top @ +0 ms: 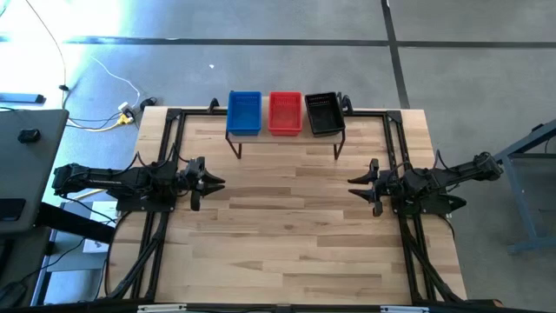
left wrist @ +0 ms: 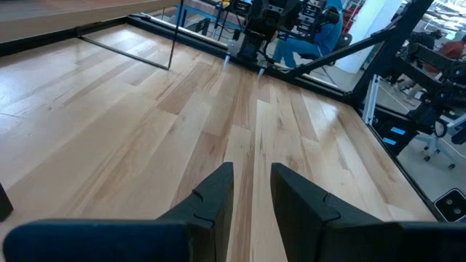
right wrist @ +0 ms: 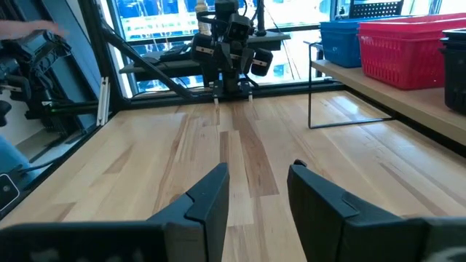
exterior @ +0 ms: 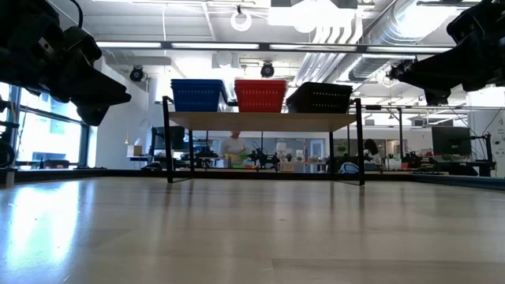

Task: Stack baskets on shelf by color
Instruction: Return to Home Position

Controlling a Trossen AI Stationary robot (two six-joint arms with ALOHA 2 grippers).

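Note:
On the low light-wood shelf (top: 287, 139) at the table's far edge stand a blue basket (top: 244, 112), a red basket (top: 285, 112) and a black basket (top: 324, 114), side by side on their bottoms; whether each is one basket or a stack I cannot tell. The shelf rests on thin black legs (exterior: 168, 142). My left gripper (top: 215, 182) hangs open at the table's left, above the wood. My right gripper (top: 356, 186) hangs open at the table's right. Nothing is between either pair of fingers.
Black frame rails (top: 165, 156) run along the table's left, right and far sides. The wooden tabletop (top: 287, 226) stretches between the arms and toward the near edge. A person (left wrist: 320, 33) in blue sits beyond the table, and more people show in the room behind.

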